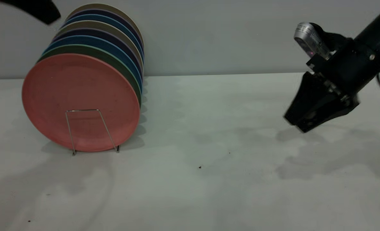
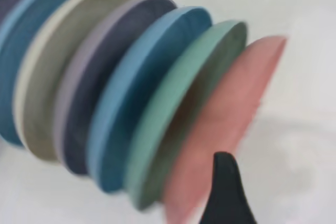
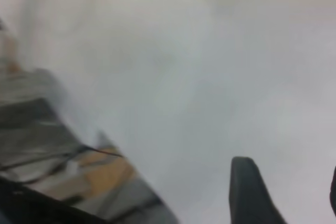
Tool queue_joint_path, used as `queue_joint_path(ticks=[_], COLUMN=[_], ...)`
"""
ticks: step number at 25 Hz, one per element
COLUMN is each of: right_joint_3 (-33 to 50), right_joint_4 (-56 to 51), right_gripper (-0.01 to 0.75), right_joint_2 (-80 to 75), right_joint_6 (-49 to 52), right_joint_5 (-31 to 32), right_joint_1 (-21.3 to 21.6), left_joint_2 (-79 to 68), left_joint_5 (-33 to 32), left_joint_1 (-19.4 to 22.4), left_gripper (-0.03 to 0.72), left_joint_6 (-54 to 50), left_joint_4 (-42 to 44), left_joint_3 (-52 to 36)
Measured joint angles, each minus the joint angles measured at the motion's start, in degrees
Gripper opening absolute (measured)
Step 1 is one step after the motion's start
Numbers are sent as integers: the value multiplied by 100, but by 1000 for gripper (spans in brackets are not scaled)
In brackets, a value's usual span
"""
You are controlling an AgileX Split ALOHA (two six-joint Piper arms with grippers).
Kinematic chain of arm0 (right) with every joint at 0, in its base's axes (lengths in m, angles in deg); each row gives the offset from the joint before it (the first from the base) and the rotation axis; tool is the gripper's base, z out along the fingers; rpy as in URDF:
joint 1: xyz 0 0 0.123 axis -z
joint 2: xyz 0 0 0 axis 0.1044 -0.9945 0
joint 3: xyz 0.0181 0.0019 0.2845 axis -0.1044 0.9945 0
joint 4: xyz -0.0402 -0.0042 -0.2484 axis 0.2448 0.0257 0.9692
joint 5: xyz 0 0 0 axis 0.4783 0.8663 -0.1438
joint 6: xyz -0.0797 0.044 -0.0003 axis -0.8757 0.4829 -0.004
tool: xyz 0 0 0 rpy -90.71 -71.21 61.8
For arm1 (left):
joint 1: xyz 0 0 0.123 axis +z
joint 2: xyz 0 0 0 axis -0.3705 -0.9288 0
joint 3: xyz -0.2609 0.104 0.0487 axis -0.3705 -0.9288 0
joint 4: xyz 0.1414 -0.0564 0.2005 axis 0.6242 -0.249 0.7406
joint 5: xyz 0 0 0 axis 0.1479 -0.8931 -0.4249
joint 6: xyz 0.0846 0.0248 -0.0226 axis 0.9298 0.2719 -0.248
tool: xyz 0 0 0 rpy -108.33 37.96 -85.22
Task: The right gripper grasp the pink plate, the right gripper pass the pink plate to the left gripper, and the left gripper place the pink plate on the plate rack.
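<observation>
Nearest of all is the bare white table (image 1: 190, 192), with a few dark specks on it. Farther back on the left, the pink plate (image 1: 81, 101) stands on edge in the plate rack (image 1: 92, 131), at the front of a row of upright plates; one wire loop crosses its lower face. Just behind it comes the green plate (image 1: 125, 69), then blue, dark purple and beige ones receding toward the far wall.

My left gripper (image 1: 36, 9) is high at the far left, above the front of that row, only a black edge of it showing in the exterior view. From its wrist camera I see one of its fingers (image 2: 226, 192) close to the rim of the pink plate (image 2: 226, 124), not touching it; whether those fingers are spread or clenched I cannot tell.

My right gripper (image 1: 300, 123) hangs over the right side of the table, well apart from the plates, pointing down and leftward. Its fingers (image 3: 252, 192) are spread, holding nothing.
</observation>
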Motion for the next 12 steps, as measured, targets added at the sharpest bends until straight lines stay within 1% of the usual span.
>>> queue_joint_path(ticks=[1,3,4,6,7,9,11,12], right_joint_3=[-148,-443,-549,-665,-670,-638,-515,-449], right_joint_4=[525,1596,2193,3157,3563,4042,4244,4264], right_gripper=[390,390,390,390,390,390,390,390], right_joint_2=[37,168,258,448,575,852,1228,1440], right_joint_6=[377,1297,1882,2737,3153,3718,3959,3995], right_joint_5=[7,65,85,133,140,179,196,209], right_joint_1=[-13,-60,-92,-151,-157,-157,-157,-157], left_joint_2=[98,229,272,314,320,339,396,449], left_joint_5=[-147,-450,-657,-1087,-1370,-1965,-2305,-2305], left_joint_1=[0,6,22,130,189,247,267,267], left_gripper=[566,566,566,566,566,566,566,566], left_joint_6=[-691,-2162,-3056,-4778,-5371,-6248,-6487,-6487], left_joint_4=[94,624,1015,1843,2316,3052,3412,3438], left_joint_3=[0,0,0,0,0,0,0,8])
